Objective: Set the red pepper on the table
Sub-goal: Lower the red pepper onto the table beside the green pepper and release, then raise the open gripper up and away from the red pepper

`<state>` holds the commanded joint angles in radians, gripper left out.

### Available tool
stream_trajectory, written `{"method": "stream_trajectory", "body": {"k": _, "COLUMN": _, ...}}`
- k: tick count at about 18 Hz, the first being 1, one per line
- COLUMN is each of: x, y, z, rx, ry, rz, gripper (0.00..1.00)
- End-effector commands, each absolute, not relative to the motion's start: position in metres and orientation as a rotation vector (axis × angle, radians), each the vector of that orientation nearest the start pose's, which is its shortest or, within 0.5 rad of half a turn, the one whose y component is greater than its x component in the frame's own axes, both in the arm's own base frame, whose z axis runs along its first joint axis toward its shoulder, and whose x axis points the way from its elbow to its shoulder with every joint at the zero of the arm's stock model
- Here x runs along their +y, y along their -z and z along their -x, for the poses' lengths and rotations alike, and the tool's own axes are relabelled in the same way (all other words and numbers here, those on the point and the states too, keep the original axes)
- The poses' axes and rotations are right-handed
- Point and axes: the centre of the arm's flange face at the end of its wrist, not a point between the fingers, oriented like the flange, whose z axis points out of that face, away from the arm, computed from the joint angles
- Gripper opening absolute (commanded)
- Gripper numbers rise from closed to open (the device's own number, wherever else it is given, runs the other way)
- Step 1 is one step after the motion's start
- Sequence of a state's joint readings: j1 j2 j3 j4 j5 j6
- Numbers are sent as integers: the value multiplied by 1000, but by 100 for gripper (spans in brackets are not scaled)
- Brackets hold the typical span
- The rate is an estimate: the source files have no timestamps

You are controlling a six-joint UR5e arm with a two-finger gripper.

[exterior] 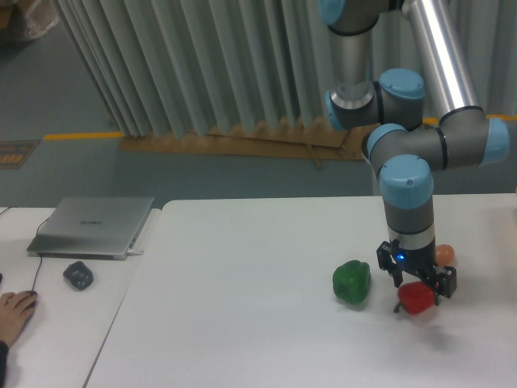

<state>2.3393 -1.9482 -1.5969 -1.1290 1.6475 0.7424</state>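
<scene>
The red pepper (417, 299) is glossy and sits below the fingers of my gripper (419, 294), at the right side of the white table (242, 323). The gripper points straight down and is open above the pepper. A soft shadow lies under the pepper; I cannot tell whether it touches the tabletop or hangs just above it. The fingertips are not hidden by the pepper.
A green bell pepper (352, 282) stands just left of the gripper. A small orange-pink ball (445, 255) lies right behind the gripper. On the narrower desk at left are a silver laptop (93, 226), a dark mouse (78, 276) and a person's hand (14, 311).
</scene>
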Motion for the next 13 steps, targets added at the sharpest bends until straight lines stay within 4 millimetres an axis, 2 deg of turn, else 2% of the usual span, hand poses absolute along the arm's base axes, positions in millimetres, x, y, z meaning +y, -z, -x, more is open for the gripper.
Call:
{"method": "stream_trajectory", "body": {"k": 3, "x": 533, "y": -319, "z": 342, "rx": -47, "ry": -148, "rz": 3152, "gripper": 100}}
{"method": "stream_trajectory", "body": {"k": 6, "x": 524, "y": -346, "z": 343, "rx": -39, "ry": -188, "rz": 3124, "gripper": 100}}
{"method": "stream_trajectory", "body": {"k": 7, "x": 515, "y": -358, "z": 348, "rx": -2, "ry": -203, "rz": 3115, "gripper": 100}}
{"method": "stream_trajectory", "body": {"k": 10, "x": 490, "y": -378, "z": 373, "rx": 346, "ry": -251, "rz": 3100, "gripper": 100}}
{"method": "stream_trajectory", "body": {"k": 11, "x": 479, "y": -391, "z": 379, "rx": 408, "ry": -275, "rz": 3084, "gripper": 100}}
{"method": "stream_trajectory", "body": {"k": 13, "x": 453, "y": -400, "z": 405, "rx": 527, "ry": -295, "rz": 3076, "gripper": 100}}
